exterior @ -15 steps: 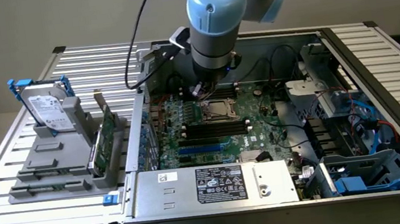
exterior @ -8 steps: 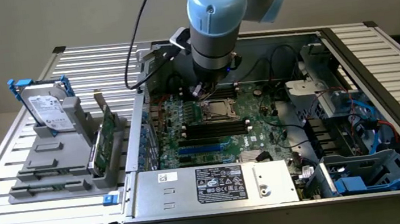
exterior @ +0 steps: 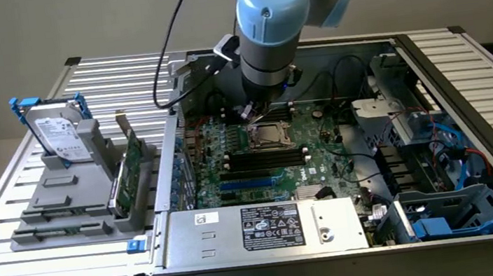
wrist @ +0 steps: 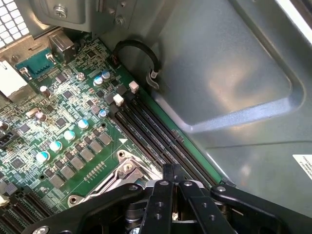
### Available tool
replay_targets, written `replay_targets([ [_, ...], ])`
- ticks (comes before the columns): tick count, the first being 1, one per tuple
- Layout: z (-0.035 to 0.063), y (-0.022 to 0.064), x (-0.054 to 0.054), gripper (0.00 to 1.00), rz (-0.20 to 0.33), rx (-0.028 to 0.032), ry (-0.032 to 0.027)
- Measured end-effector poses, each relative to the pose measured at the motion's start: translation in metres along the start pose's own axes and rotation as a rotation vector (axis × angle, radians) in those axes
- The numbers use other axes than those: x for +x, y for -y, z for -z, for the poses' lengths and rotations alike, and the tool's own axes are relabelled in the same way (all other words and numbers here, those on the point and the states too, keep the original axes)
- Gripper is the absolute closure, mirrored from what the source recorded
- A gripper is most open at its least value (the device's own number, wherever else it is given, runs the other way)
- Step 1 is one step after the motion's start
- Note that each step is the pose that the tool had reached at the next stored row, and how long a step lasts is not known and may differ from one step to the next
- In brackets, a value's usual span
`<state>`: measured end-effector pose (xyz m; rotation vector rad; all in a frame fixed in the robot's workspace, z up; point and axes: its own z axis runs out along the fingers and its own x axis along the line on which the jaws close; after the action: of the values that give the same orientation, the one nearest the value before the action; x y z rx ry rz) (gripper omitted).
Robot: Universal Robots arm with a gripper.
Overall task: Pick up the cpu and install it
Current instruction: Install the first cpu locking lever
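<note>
Overhead, the arm [exterior: 275, 28] reaches straight down into the open case [exterior: 472, 138] that lies on the slatted worktop [exterior: 13, 230]. Its blue-capped wrist joint points toward the exterior camera, and the grey forearm below it stands nearly upright. A black cable [exterior: 166, 56] loops down from the arm over the case's left side.

The gripper [exterior: 257, 112] hangs just above the board [exterior: 325, 160], at the far edge of the socket [exterior: 273, 135], which sits behind the dark memory slots [exterior: 263, 158]. In the wrist view the gripper [wrist: 172, 171] shows its jaws pressed together, the two black fingers [wrist: 168, 178] meeting in one narrow tip right over the socket's [wrist: 124, 173] metal frame and lever. Whether the tip touches the frame cannot be told.

No cpu can be made out with certainty. The socket's centre looks light grey in the exterior view, and in the wrist view the black linkage covers most of it. Nothing can be seen between the closed fingers, though their very ends are hard to read against the metal.

Off to the exterior view's left, a grey stand [exterior: 66, 202] on the worktop carries a drive [exterior: 60, 136] in a blue bracket and an upright green card [exterior: 128, 170]. The arm's upper part is cut off at the frame edge, and the case's near right corner runs out of the picture.
</note>
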<state>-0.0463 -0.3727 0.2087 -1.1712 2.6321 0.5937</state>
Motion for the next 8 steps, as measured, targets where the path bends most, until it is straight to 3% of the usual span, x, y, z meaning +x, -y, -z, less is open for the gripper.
replay_targets([
  [8,-0.0022,0.0001,-0.0043,0.89,0.000,0.0000,0.0000],
])
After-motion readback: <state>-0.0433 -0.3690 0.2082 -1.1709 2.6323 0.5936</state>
